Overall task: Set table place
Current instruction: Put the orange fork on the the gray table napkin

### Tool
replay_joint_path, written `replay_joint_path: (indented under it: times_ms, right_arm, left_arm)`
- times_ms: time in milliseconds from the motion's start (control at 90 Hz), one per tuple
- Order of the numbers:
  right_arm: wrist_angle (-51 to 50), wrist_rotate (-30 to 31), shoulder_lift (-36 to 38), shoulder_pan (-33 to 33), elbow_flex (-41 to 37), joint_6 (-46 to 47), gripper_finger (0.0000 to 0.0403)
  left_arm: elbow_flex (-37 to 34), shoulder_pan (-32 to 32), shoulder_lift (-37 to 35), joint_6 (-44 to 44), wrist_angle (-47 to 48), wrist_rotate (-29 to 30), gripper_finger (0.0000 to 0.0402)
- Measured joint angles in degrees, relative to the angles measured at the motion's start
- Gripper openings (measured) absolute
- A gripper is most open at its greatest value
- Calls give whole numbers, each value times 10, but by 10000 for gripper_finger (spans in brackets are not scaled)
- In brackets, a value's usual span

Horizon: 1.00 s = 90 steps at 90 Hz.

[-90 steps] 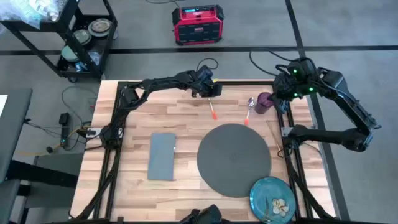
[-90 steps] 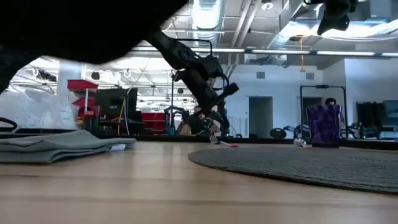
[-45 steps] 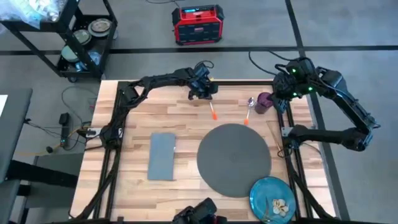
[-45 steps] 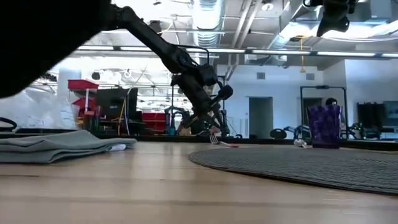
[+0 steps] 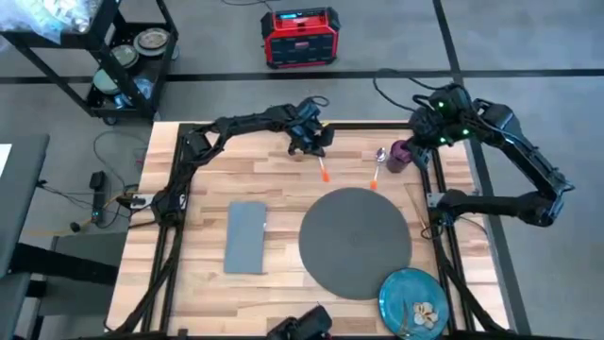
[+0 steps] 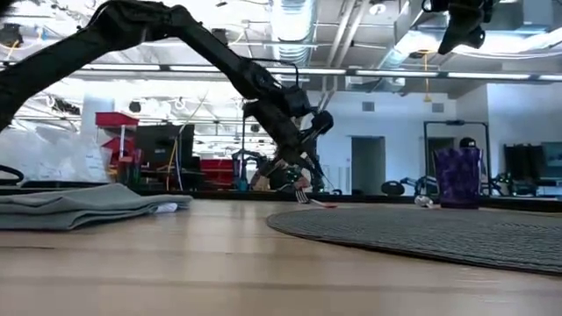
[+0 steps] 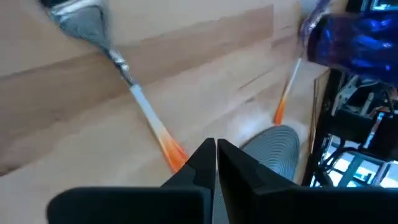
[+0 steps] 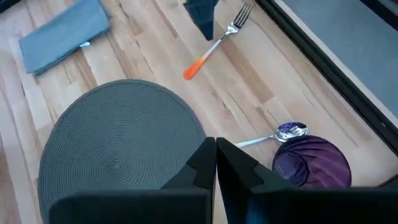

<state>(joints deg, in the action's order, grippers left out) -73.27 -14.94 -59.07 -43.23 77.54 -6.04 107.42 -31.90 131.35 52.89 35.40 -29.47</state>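
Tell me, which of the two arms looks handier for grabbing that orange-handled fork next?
Probably the left. The left gripper hangs right by the fork, fingers shut. The right gripper is high above the purple cup, farther off.

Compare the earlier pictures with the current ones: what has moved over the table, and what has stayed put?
The left pincer shifted slightly above the fork, shut, holding nothing. The right pincer edged slightly leftward over the purple cup. Fork, spoon, cup, mat, napkin and plate stayed put.
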Motion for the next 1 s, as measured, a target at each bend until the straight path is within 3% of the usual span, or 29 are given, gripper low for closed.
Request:
replay_joint_path:
  times_ms: [144, 278, 522, 644, 811, 1000]
  right_arm:
    - [43, -35, -36, 1, 1, 0, 0]
    - [59, -55, -92, 7, 0, -12, 0]
    - [133, -57, -225, 22, 0, -13, 0]
    - [178, -62, -297, 37, 0, 0, 0]
    - [211, -63, -388, 57, 8, 7, 0]
    - [238, -63, -470, 70, 33, 6, 0]
  left_arm:
    - [18, 17, -14, -55, 1, 12, 0]
    - [35, 39, -80, -119, 13, 37, 0]
    - [33, 67, -228, -268, 167, 188, 0]
    - [33, 86, -276, -315, 157, 202, 0]
    - [33, 117, -310, -375, 116, 178, 0]
    - [33, 143, -309, -427, 46, -5, 0]
